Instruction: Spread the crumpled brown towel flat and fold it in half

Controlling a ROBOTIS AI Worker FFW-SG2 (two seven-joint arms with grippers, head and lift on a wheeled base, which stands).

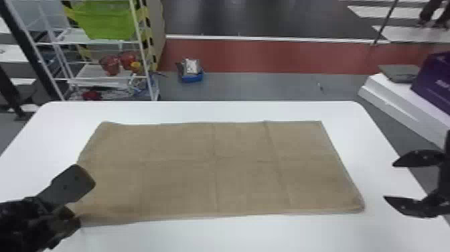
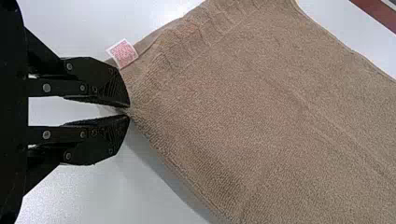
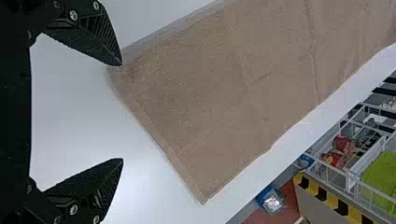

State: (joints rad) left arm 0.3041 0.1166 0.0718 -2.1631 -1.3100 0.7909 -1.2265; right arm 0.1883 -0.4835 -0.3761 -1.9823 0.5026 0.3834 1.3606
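Observation:
The brown towel (image 1: pixel 214 167) lies spread as a wide rectangle on the white table, with faint crease lines across it. At its near left corner is my left gripper (image 1: pixel 78 202); in the left wrist view the left gripper (image 2: pixel 127 111) is shut on that corner of the towel (image 2: pixel 243 112), beside a small white and red tag (image 2: pixel 123 53). Off the towel's right side, my right gripper (image 1: pixel 390 181) stands open with nothing held. From the right wrist view, the right gripper (image 3: pixel 122 112) has its fingers wide apart near a corner of the towel (image 3: pixel 210 93).
The white table (image 1: pixel 207 112) extends around the towel on every side. Behind it on the left stands a white wire rack (image 1: pixel 137 40) with a green bin (image 1: pixel 107 20). A purple box (image 1: pixel 435 80) sits on a white block at the right.

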